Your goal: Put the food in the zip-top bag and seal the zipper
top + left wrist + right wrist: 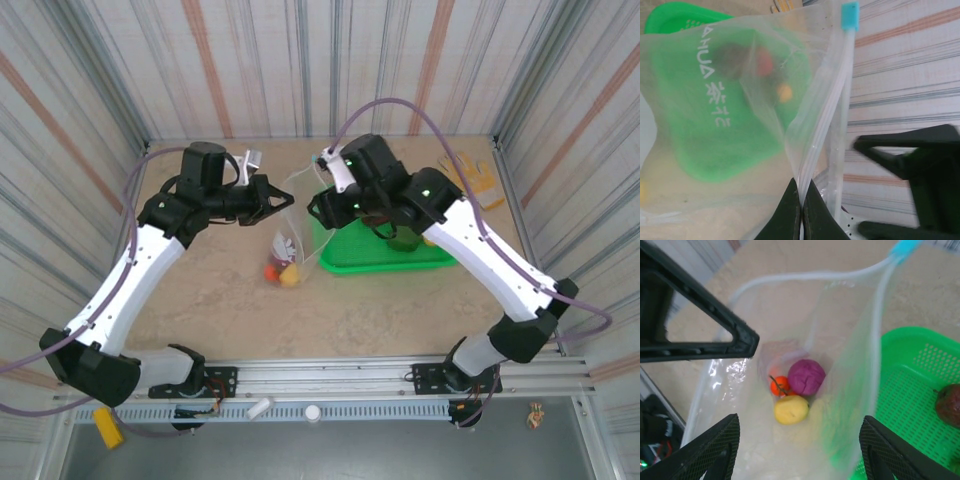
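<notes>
A magenta piece [806,376], a yellow piece [791,409] and an orange-red piece [779,385] are already in the zip-top bag [290,215]. A dark maroon piece [949,405] is left in the green basket [350,262], and the zipper [844,100] is unsealed. The bag is hung mouth-up beside the basket, long axis near vertical, bottom seemingly on the desk [350,310]. Its mouth edge is clamped by the left jaws; the right jaws are spread apart above it.

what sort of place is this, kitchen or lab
Most likely a robot lab test cell, not a kitchen: a table boxed in by striped panels, a left arm and a right arm bolted to a metal rail, and toy food, a green basket and a zip-top bag as props.
</notes>
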Robot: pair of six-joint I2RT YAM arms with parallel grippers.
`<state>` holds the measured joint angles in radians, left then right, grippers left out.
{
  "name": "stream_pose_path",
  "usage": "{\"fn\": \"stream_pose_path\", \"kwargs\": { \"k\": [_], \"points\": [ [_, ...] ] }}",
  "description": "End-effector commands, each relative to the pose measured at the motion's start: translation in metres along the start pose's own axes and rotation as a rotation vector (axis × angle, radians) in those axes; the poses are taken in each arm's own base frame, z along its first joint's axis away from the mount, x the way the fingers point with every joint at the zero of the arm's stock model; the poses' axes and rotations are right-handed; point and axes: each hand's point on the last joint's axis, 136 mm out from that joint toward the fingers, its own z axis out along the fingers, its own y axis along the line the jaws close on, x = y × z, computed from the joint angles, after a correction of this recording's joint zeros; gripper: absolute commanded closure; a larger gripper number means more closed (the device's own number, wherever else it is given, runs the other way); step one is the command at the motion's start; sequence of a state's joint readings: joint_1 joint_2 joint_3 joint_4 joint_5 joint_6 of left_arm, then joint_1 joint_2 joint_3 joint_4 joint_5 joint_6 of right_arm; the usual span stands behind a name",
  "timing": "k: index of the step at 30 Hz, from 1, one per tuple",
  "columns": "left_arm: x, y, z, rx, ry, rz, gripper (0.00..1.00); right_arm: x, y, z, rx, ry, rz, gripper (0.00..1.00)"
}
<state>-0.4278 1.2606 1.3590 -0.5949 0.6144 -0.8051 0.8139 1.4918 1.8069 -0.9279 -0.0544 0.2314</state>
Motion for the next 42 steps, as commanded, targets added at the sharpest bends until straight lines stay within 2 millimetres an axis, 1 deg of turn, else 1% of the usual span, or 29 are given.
{"fn": "stream_pose_path", "kwargs": {
  "k": [1, 4, 6, 8, 9, 10, 12, 15, 19, 26, 29, 31, 35, 42],
  "points": [
    [0.001, -0.003, -0.006, 0.003, -0.027, 0.034, 1.0, -0.022, -0.004, -0.039, -0.09, -0.125, 0.085, 0.35],
    [0.002, -0.005, -0.009, 0.004, -0.033, 0.043, 1.0, -0.028, -0.034, -0.054, -0.06, -0.183, 0.185, 0.34],
    [0.002, -0.005, -0.01, 0.007, -0.036, 0.045, 1.0, -0.025, -0.06, -0.057, -0.008, -0.2, 0.25, 0.33],
    [0.003, -0.005, -0.01, 0.011, -0.036, 0.046, 1.0, -0.014, -0.087, -0.052, 0.05, -0.192, 0.321, 0.33],
    [0.003, -0.005, -0.01, 0.012, -0.036, 0.046, 1.0, -0.007, -0.1, -0.047, 0.072, -0.181, 0.356, 0.33],
    [0.004, -0.004, -0.01, 0.012, -0.035, 0.043, 1.0, 0.002, -0.108, -0.041, 0.086, -0.162, 0.373, 0.33],
    [0.004, -0.004, -0.009, 0.015, -0.032, 0.041, 1.0, 0.022, -0.129, -0.024, 0.143, -0.113, 0.413, 0.33],
    [0.005, -0.005, -0.009, 0.023, -0.026, 0.043, 1.0, 0.052, -0.152, 0.002, 0.206, -0.022, 0.452, 0.32],
    [0.006, -0.004, -0.01, 0.028, -0.028, 0.046, 1.0, 0.08, -0.18, 0.03, 0.304, 0.082, 0.447, 0.32],
    [0.008, -0.002, -0.01, 0.038, -0.018, 0.05, 1.0, 0.106, -0.213, 0.078, 0.377, 0.192, 0.454, 0.31],
    [0.009, -0.001, -0.01, 0.043, -0.014, 0.045, 1.0, 0.113, -0.224, 0.097, 0.388, 0.24, 0.459, 0.3],
    [0.008, -0.002, -0.011, 0.049, -0.012, 0.046, 1.0, 0.119, -0.23, 0.108, 0.393, 0.265, 0.461, 0.27],
    [0.006, -0.002, -0.014, 0.055, -0.017, 0.046, 1.0, 0.125, -0.239, 0.127, 0.403, 0.285, 0.457, 0.23],
    [0.006, 0.005, -0.015, 0.051, -0.022, 0.031, 1.0, 0.131, -0.249, 0.149, 0.413, 0.323, 0.464, 0.2]
  ]
}}
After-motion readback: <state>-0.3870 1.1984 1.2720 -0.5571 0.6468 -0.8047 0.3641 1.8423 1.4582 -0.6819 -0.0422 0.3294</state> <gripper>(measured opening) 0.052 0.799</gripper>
